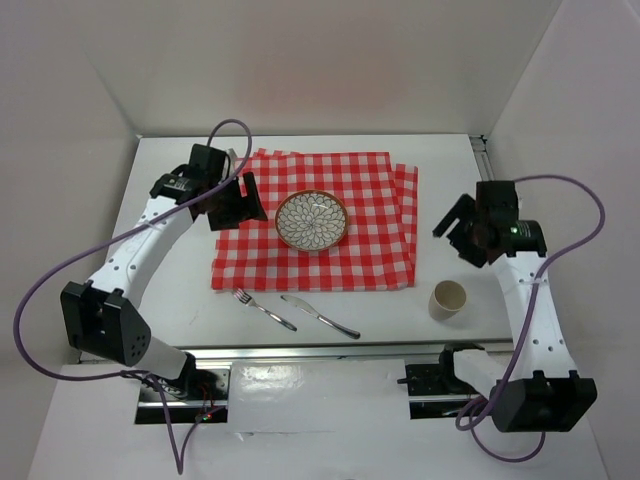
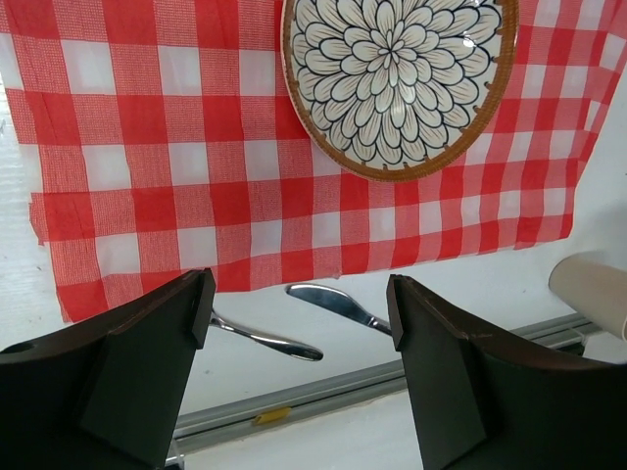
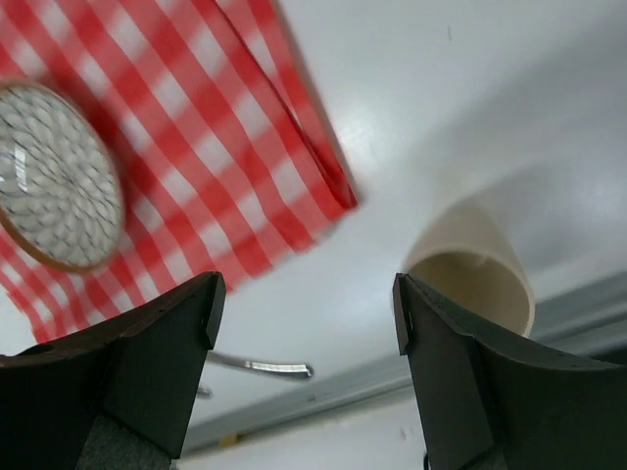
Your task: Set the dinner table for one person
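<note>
Scene: The dinner table (image 1: 440,160) fills the overhead view, white and bare at its margins, under a red-and-white checked cloth (image 1: 370,200) spread across its middle.
Setting so far: A flower-patterned plate (image 1: 312,221) sits on the cloth. The fork (image 1: 262,308) and knife (image 1: 320,316) lie side by side on bare tabletop between the cloth's near edge and the metal rail (image 1: 330,350). A pale cup (image 1: 448,299) stands off the cloth's near right corner.
Left gripper (image 1: 243,203): Released, jaws spread and holding nothing, poised over the cloth's left side.
Right gripper (image 1: 452,222): Also released and empty, hanging above bare table right of the cloth, with the cup just nearer the arm bases.
Step in hand: Likely the cup (the right gripper is heading for it).
How you do it well: Bring your right fingers down on either side of the cup, close gently, lift clear before travelling, and set it upright without dragging the cloth.
Risk: Thin steel lying flat may slip, so keep your fingertips low.
Writing: No brand, label or lettering is readable in any view.
</note>
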`<state>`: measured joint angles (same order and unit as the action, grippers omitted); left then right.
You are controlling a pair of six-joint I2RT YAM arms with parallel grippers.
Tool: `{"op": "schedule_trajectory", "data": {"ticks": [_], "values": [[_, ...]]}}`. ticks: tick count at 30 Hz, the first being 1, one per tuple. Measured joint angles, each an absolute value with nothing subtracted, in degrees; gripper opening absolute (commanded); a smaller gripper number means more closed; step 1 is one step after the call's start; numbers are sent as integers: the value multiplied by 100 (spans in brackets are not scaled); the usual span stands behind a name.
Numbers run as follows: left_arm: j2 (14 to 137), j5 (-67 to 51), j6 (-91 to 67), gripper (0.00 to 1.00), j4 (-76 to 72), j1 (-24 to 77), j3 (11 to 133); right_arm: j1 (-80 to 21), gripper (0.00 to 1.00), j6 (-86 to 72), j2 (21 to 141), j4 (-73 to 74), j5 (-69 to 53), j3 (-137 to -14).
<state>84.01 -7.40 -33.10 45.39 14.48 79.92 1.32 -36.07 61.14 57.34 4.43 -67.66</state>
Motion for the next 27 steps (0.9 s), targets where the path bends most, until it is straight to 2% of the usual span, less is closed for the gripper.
{"op": "schedule_trajectory", "data": {"ticks": [7,10,17,22,24,27], "values": [[8538,-727,-3293,89,4534,1549,8018,150,77,-4064,5782,6165,-71,-5507],[8541,-727,-3271,89,4534,1549,8025,150,77,-4176,5765,6200,-67,-5356],[8571,-729,-3175,89,4532,1549,8025,150,67,-4370,5767,6106,-108,-4960],[8665,-731,-3166,89,4534,1549,8025,150,42,-4532,5878,5942,-62,-4672],[8700,-729,-3166,89,4532,1549,8025,148,36,-4593,5896,5878,-27,-4630],[8739,-729,-3166,89,4534,1549,8025,148,12,-4633,5907,5712,14,-4628]]}}
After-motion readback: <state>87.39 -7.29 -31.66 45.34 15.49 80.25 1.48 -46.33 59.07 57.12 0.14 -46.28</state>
